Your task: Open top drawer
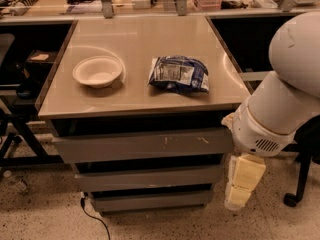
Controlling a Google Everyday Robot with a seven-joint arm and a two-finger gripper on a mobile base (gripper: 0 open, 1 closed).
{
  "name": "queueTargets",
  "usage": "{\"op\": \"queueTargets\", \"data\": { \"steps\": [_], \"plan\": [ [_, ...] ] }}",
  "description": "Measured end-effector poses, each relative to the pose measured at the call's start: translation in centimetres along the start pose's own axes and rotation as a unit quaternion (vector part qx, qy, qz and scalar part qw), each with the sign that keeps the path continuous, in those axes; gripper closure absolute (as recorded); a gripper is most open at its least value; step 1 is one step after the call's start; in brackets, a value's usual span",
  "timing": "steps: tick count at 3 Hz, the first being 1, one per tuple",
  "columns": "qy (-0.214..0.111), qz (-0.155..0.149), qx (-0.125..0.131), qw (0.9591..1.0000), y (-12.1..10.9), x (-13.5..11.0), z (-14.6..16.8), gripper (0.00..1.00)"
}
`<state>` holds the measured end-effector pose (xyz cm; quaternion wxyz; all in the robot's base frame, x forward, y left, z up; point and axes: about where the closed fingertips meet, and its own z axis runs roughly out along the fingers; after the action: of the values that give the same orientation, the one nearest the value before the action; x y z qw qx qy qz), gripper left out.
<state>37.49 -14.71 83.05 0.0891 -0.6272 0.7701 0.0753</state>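
Note:
The top drawer (pixel 125 146) is the widest grey flat front under the tabletop, with pale scratch marks right of centre. It sits flush and closed. My gripper (pixel 243 183) is the pale yellow piece hanging below the big white arm (pixel 280 109). It is just off the cabinet's right side, level with the middle drawer and below the top drawer's right end. It holds nothing that I can see.
A white bowl (pixel 97 71) and a blue snack bag (pixel 179 74) lie on the tan tabletop (pixel 135 39). Two narrower grey drawers (pixel 147 178) sit below. A black cable (pixel 95 219) runs on the floor at the left; a chair base (pixel 295 196) stands at the right.

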Motion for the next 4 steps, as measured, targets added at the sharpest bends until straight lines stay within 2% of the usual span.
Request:
{"op": "queueTargets", "data": {
  "steps": [1, 2, 3, 4],
  "plan": [
    [0.024, 0.001, 0.011, 0.9997, 0.3, 0.1, 1.7, 0.0],
    [0.046, 0.001, 0.032, 0.9984, -0.8, 0.9, 5.3, 0.0],
    [0.053, 0.001, 0.066, 0.9964, -3.4, 0.7, 8.1, 0.0],
    [0.053, -0.001, 0.087, 0.9948, -5.5, 0.1, 9.5, 0.0]
  ]
}}
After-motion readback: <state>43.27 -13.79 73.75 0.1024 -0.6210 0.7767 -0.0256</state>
